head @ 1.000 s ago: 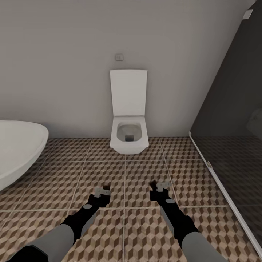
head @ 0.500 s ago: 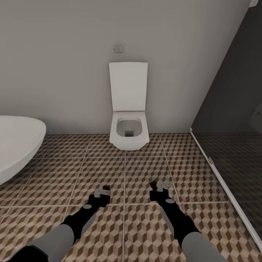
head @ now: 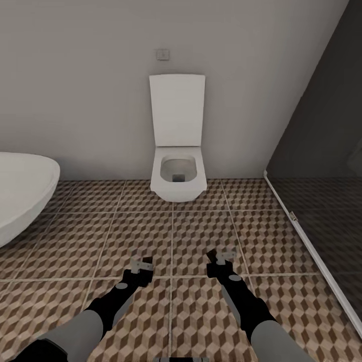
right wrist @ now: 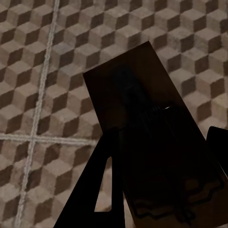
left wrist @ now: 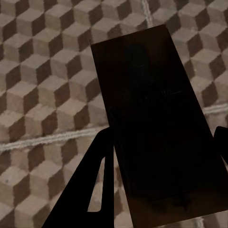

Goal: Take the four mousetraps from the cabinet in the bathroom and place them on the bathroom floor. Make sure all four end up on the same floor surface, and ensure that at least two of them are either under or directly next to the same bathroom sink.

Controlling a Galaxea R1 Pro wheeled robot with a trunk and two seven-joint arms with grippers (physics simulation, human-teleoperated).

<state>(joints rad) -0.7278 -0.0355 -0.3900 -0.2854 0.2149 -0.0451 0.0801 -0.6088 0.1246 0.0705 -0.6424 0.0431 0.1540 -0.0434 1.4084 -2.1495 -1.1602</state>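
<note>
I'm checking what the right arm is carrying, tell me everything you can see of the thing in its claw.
The right claw is shut on a mousetrap, a flat rectangular board seen from close up in the right wrist view. It looks very dark, in shadow, with a faint wire bar and spring coil near its middle. It is held between the fingers, tilted, above the cube-patterned bathroom floor, not touching it.

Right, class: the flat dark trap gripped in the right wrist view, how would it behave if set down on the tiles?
The mousetrap looks like a thin, rigid slab, so it is probably stiff and light. Being flat, it should lie steady on the bathroom floor and is unlikely to roll. Its faint wire spring might snap if jolted.
</note>
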